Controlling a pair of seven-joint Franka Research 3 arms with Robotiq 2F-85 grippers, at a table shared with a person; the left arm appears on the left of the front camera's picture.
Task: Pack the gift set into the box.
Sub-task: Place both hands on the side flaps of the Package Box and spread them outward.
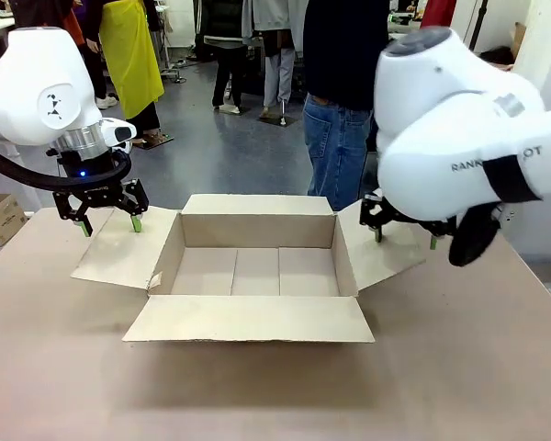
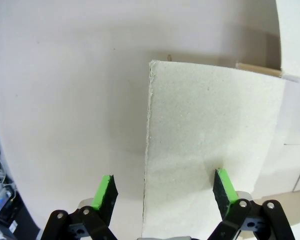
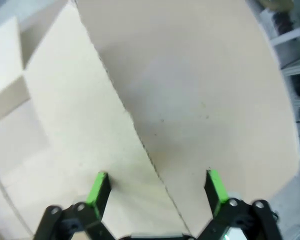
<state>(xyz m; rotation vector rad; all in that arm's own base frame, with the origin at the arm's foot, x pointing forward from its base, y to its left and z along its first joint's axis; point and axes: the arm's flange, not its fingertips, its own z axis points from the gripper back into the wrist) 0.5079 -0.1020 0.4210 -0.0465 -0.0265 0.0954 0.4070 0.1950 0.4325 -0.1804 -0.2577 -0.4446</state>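
Two wide-open grippers hold nothing: your left gripper (image 1: 111,226) straddles the left flap (image 1: 119,257) edge of the large brown corrugated cardboard box (image 1: 257,230), your right gripper (image 1: 405,239) the right flap (image 1: 390,257) edge. The box sits between them, floor bare.

Broad tan table (image 1: 459,367), one large brown cardboard box (image 1: 254,272) sitting at its middle (top open), four flaps spread outward over the tabletop.

Right gripper (image 1: 405,236) partly behind arm
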